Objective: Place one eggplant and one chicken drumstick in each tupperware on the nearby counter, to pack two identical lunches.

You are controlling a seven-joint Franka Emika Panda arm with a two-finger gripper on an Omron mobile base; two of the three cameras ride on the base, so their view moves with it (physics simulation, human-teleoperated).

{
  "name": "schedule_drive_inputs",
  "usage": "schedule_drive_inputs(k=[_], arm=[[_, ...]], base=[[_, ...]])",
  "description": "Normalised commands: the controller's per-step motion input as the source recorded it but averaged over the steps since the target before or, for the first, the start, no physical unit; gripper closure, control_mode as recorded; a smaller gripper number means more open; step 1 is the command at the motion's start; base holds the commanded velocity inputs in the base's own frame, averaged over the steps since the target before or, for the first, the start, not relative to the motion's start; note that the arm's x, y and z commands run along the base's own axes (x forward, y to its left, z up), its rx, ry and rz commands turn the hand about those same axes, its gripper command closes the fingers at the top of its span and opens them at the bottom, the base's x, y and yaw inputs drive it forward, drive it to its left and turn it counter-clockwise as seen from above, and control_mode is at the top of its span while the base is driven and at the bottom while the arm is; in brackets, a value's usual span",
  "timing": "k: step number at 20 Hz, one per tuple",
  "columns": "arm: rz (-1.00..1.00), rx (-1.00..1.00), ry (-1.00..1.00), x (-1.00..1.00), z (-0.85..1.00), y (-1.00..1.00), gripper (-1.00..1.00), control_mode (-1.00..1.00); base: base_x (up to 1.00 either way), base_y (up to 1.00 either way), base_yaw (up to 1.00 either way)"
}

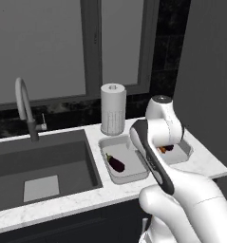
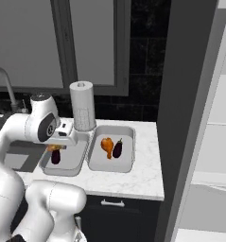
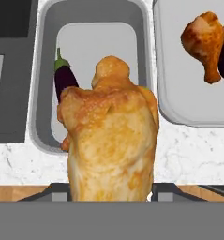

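Two trays sit side by side on the tabletop (image 2: 143, 182) next to the sink (image 1: 39, 161). The right tupperware (image 2: 110, 165) already holds a drumstick (image 2: 106, 145) and an eggplant (image 2: 117, 148); the left tupperware (image 3: 45, 70) holds an eggplant (image 3: 64, 79) alone. The pincer (image 3: 108, 194) is clamped on the second chicken drumstick (image 3: 108, 140), hanging above the near rim of the left tray. Judged from here, the main risk is an early release: the meat seems to sit over the rim and marble edge rather than the tray floor, so it could land on the rim and roll out, or topple forward off the tabletop edge. Lowering onto the eggplant could also knock it aside
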Motion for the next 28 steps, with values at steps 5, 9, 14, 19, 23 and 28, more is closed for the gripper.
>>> schedule_drive_inputs(k=[5, 9, 14, 19, 23, 28], arm=[[0.0, 0.0, 0.14, 1.0, -0.38, 0.01, 1.0, -1.0], [0.0, 0.0, 0.17, 1.0, 0.0, 0.02, 1.0, -1.0], [0.0, 0.0, 0.05, 0.29, -0.09, 0.01, 1.0, -1.0], [0.0, 0.0, 0.0, 0.0, -0.68, 0.02, 1.0, -1.0], [0.0, 0.0, 0.0, 0.0, -0.72, 0.03, 1.0, -1.0], [0.0, 0.0, 0.0, 0.0, -0.19, 0.03, 1.0, -1.0]], base=[[0.0, 0.0, 0.0], [0.0, 0.0, 0.0], [0.0, 0.0, 0.0], [0.0, 0.0, 0.0], [0.0, 0.0, 0.0], [0.0, 0.0, 0.0]])
